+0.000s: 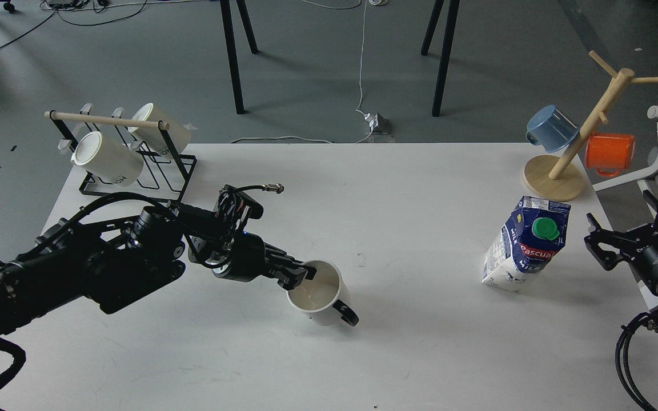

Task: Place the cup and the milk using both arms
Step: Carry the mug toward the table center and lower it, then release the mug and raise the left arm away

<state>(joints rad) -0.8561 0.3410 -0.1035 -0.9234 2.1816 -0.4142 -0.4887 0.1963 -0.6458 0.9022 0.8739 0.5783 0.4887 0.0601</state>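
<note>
The cup [322,297], a white mug with a black handle, is near the middle of the white table [409,354], tilted slightly to the left. My left gripper [300,275] is shut on the cup's left rim, one finger inside and one outside. The milk [526,244], a blue and white carton with a green cap, stands upright at the right side of the table. My right gripper [598,244] is open and empty, just right of the milk and apart from it.
A black wire rack [135,171] with two cream mugs [109,158] stands at the back left. A wooden mug tree [557,171] with a blue mug [550,128] and an orange mug [609,154] stands at the back right.
</note>
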